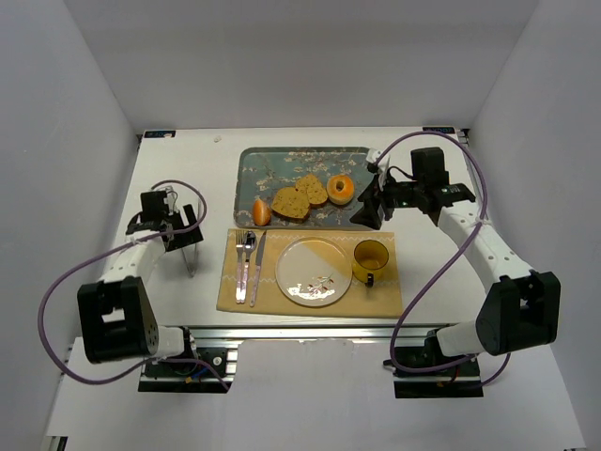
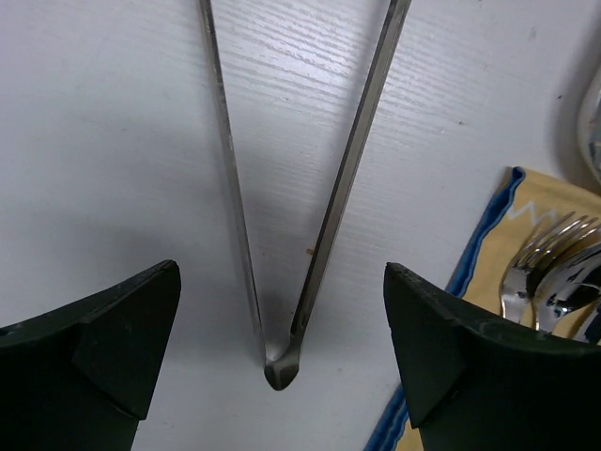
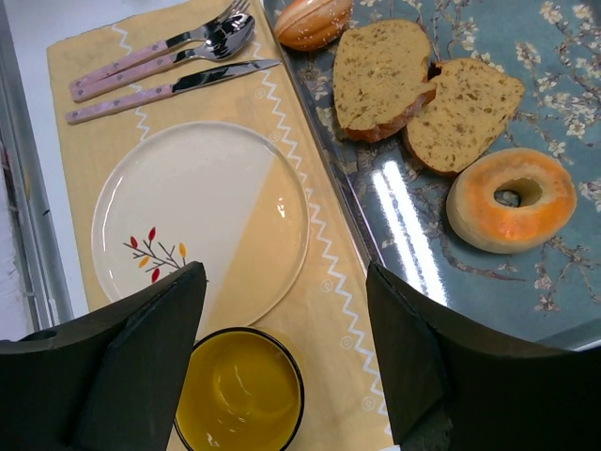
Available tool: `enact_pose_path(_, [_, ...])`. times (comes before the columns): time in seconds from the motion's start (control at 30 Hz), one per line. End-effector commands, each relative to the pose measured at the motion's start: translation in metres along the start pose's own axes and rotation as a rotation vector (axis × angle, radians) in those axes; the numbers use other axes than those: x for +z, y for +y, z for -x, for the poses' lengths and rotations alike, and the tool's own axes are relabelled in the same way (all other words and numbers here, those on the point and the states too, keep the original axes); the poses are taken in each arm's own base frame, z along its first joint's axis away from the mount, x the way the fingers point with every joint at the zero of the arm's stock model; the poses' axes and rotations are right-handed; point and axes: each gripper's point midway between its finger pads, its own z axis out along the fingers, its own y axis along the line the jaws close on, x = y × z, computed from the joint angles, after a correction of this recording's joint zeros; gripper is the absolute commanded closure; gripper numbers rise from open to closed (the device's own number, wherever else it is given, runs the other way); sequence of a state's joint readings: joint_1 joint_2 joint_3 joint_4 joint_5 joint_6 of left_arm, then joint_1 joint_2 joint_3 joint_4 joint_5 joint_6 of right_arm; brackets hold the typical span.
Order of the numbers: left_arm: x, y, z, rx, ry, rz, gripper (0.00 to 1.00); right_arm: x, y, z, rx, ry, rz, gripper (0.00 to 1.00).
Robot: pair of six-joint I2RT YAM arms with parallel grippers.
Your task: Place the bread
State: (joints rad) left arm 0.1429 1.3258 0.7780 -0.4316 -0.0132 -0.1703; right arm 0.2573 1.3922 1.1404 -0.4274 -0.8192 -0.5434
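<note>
A lab test booth: plain white walls [image 1: 56,141] around a table [image 1: 188,160] edged by aluminium rail [image 1: 300,334].

golden-brown, dark-crusted, speckled bread slices [image 3: 385,70]; teal rectangular tray [image 3: 563,56] patterned with pale blossom branches; round ceramic plate [image 3: 188,188] half white, half yellow, with red-orange leaves; mustard cloth placemat [image 3: 338,310] edged in white zigzags.

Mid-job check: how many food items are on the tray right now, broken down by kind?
Bread slices: 2
Doughnut: 1
Small orange oval bread roll: 1
Total on the tray: 4
</note>
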Motion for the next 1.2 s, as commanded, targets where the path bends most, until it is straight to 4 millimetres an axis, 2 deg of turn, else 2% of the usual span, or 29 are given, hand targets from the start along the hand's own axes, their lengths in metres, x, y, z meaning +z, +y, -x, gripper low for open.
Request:
enact_pose_path(0.0, [0.011,-0.01,0.011,0.052,-0.021,-0.065,0.02,-0.005,0.006,0.008,-0.045,-0.023,0.006,0.26])
enact_pose_path(0.23, [0.04,-0.009,0.003,0.082,0.046,-0.069,0.07,-0.005,0.002,0.01,-0.043,-0.02,-0.007,0.24])
enact_pose_path(0.47, [0.055,0.0,-0.003,0.091,0.082,-0.015,0.15,-0.007,-0.003,0.012,-0.028,-0.027,-0.018,0.23])
enact_pose_path(0.5, [0.057,0.006,-0.004,0.088,0.082,0.016,0.16,-0.007,-0.004,0.012,-0.025,-0.027,-0.017,0.23])
enact_pose_path(0.77, [0.063,0.005,-0.02,0.077,0.104,0.004,0.47,-0.01,-0.009,0.018,-0.026,-0.035,-0.03,0.23])
enact_pose_path(0.8, [0.062,0.005,-0.021,0.077,0.105,0.005,0.53,-0.012,-0.009,0.018,-0.025,-0.036,-0.034,0.23])
enact_pose_path(0.87, [0.059,0.008,-0.021,0.07,0.098,0.018,0.6,-0.012,-0.009,0.017,-0.02,-0.036,-0.034,0.23])
enact_pose_path(0.9, [0.058,0.007,-0.021,0.069,0.093,0.015,0.67,-0.013,-0.009,0.018,-0.022,-0.037,-0.035,0.23])
enact_pose_path(1.0, [0.043,-0.001,-0.003,0.044,0.032,-0.02,0.77,-0.014,-0.009,0.017,-0.018,-0.037,-0.038,0.23])
enact_pose_path(1.07, [0.022,-0.022,0.022,0.021,-0.046,-0.121,0.84,-0.016,-0.009,0.017,-0.016,-0.04,-0.04,0.23])
enact_pose_path(1.13, [0.001,-0.047,0.045,-0.014,-0.113,-0.222,0.85,-0.017,-0.01,0.017,-0.011,-0.04,-0.045,0.22])
enact_pose_path(1.17, [-0.019,-0.066,0.06,-0.037,-0.157,-0.307,0.81,-0.017,-0.01,0.017,-0.007,-0.041,-0.044,0.23])
